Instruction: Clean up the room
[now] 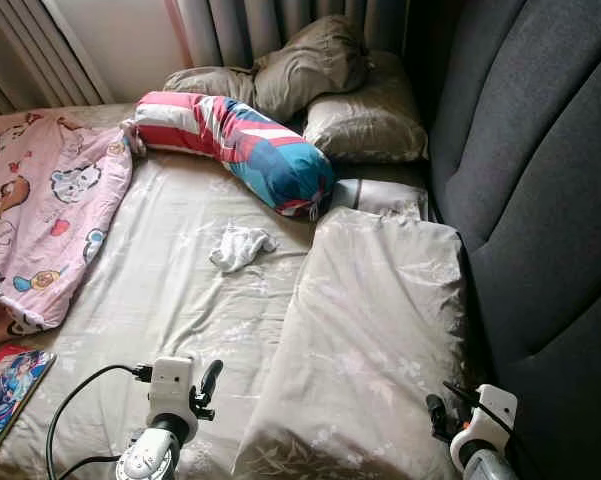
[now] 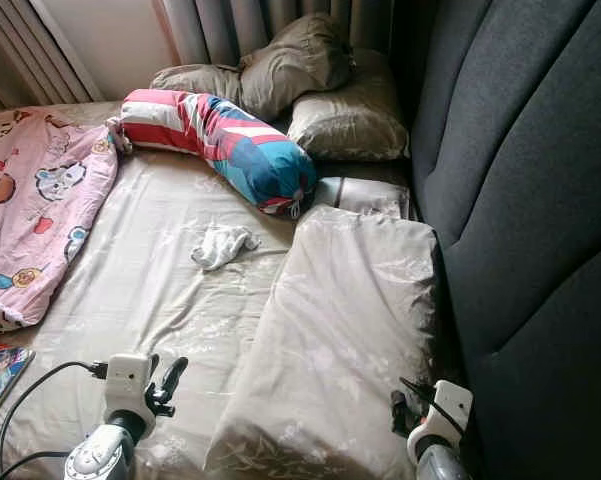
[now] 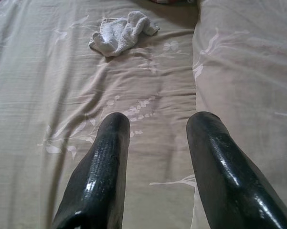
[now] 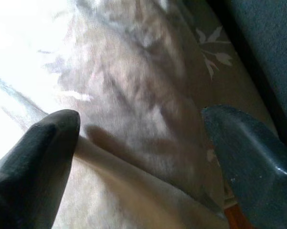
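Note:
A small crumpled white cloth (image 1: 240, 247) lies in the middle of the beige bed sheet (image 1: 170, 290). In the left wrist view the same cloth (image 3: 122, 33) rests well beyond my left gripper (image 3: 157, 124), which is open and holds nothing. That left gripper (image 1: 208, 385) hovers low over the near part of the sheet. My right gripper (image 4: 141, 124) is open too, empty, close above a folded beige duvet (image 1: 370, 340). In the left eye view the right gripper (image 1: 438, 415) sits at the duvet's near right corner, beside the headboard.
A striped red, white and blue bolster (image 1: 235, 145) and several olive pillows (image 1: 365, 120) lie at the far end. A pink cartoon blanket (image 1: 40, 220) covers the left side. A colourful book (image 1: 8, 390) lies at the near left. The dark grey headboard (image 1: 540, 200) walls the right.

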`<state>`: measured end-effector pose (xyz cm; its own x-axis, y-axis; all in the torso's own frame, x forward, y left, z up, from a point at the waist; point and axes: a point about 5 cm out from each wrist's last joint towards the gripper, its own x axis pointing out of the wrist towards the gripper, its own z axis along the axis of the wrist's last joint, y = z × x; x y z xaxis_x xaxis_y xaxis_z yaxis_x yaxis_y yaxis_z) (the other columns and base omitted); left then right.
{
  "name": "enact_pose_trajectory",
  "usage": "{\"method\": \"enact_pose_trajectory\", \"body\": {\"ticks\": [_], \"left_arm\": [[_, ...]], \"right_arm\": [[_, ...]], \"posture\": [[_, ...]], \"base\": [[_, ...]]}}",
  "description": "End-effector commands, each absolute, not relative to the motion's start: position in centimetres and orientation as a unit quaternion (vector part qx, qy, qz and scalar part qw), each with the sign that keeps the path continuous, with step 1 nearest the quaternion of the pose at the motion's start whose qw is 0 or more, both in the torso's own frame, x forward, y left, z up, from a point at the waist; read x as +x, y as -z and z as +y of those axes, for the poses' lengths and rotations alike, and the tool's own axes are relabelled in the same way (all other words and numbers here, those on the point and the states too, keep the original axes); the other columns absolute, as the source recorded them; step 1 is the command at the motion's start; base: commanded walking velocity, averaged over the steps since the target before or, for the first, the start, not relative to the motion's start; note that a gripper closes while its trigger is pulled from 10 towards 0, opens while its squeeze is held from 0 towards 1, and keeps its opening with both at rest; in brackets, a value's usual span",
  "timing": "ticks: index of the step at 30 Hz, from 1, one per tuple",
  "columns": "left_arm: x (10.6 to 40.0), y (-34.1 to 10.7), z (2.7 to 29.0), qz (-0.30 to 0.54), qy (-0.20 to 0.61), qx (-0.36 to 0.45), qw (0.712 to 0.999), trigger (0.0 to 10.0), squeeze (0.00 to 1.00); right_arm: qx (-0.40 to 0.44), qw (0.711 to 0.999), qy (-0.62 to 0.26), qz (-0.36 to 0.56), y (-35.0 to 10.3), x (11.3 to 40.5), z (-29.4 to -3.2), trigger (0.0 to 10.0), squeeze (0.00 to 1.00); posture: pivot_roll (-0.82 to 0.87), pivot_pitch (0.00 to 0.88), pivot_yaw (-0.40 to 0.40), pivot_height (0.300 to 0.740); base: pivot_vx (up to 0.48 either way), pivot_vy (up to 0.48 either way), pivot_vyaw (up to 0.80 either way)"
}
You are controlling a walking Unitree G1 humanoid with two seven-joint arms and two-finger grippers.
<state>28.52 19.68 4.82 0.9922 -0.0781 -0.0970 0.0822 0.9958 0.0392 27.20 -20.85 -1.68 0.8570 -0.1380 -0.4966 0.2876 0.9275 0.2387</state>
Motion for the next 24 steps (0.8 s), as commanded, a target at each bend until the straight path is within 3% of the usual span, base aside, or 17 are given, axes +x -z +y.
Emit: {"method": "enact_pose_trajectory", "body": {"ticks": [1, 2, 24], "left_arm": [[28.1, -4.5, 20.1, 0.060, 0.040, 0.028, 0.997, 10.0, 0.00], [28.0, -4.5, 20.1, 0.059, 0.041, 0.029, 0.997, 10.0, 0.00], [26.7, -5.5, 20.4, 0.056, 0.064, 0.045, 0.995, 10.0, 0.00]], "right_arm": [[0.150, 0.940, 0.109, 0.285, 3.1, 25.9, -20.4, 10.0, 0.76], [0.147, 0.939, 0.106, 0.293, 3.3, 25.7, -20.2, 10.0, 0.00], [0.136, 0.897, 0.097, 0.408, 6.4, 22.5, -17.0, 10.0, 0.00]], "posture": [[0.02, 0.282, 0.072, 0.740], [0.02, 0.282, 0.072, 0.740], [0.11, 0.342, 0.125, 0.740]], "base": [[0.000, 0.000, 0.00], [0.000, 0.000, 0.00], [0.000, 0.000, 0.00]]}}
